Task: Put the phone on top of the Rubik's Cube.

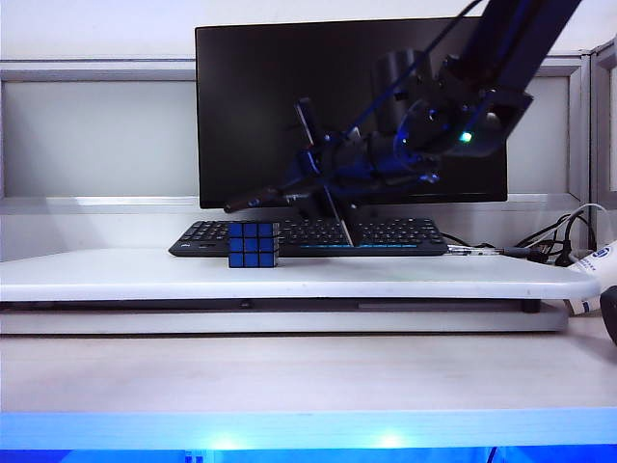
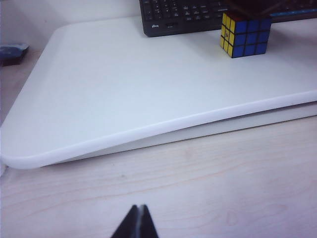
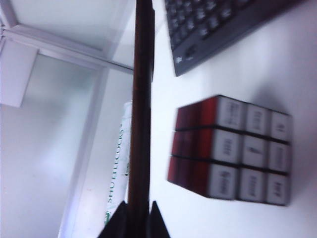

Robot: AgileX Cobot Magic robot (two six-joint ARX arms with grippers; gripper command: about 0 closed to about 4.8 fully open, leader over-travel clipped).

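White glossy board (image 1: 145, 275); right tool (image 3: 134, 214) pinches thin phone (image 3: 141, 99) above cube (image 1: 253, 244); left tool (image 2: 136, 225) closed, empty.

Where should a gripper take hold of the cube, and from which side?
Grip the cube from above, on its left and right faces as the exterior view shows them. It sits squarely on the white board, so these flat faces are free, while the keyboard lies close behind it. The right gripper is shut on the phone; the left gripper is shut and idle.
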